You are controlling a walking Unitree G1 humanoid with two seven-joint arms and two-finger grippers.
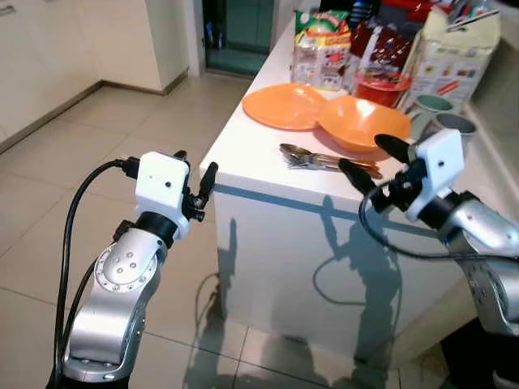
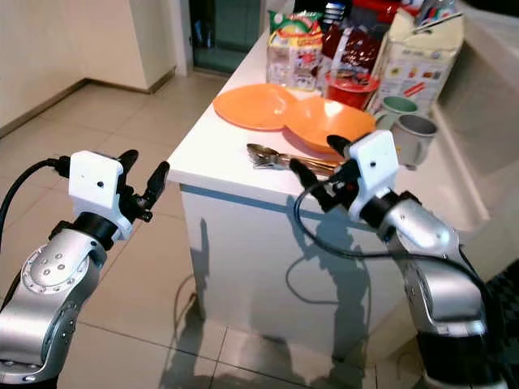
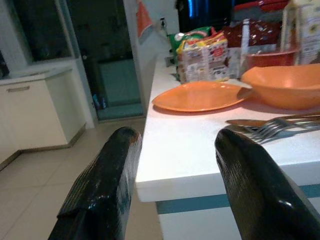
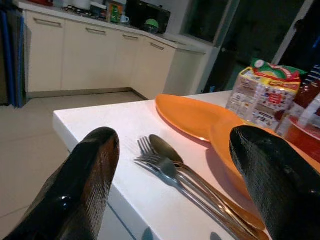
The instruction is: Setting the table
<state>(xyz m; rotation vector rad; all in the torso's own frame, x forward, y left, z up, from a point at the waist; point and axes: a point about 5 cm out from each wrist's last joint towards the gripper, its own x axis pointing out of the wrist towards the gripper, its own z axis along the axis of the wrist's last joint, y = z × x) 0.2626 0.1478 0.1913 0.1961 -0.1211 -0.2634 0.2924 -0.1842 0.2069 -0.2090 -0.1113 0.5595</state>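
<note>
An orange plate (image 1: 284, 106) lies on the white counter (image 1: 243, 150), with an orange bowl (image 1: 362, 123) resting partly on its right edge. Two forks and a spoon (image 1: 312, 158) lie together in front of them, near the counter's front edge. My right gripper (image 1: 371, 160) hovers open just right of the cutlery, above the counter's edge; in its wrist view the forks (image 4: 160, 160) lie between the two fingers (image 4: 85, 185). My left gripper (image 1: 195, 182) is open, held off the counter's left corner, facing the plate (image 3: 200, 96).
Behind the dishes stand snack packs (image 1: 320, 53), a red container (image 1: 381, 85), a white carton (image 1: 458, 53) and two grey-green mugs (image 1: 442, 117). Tiled floor (image 1: 81, 162) spreads to the left, with cabinets and a doorway (image 1: 235, 32) beyond.
</note>
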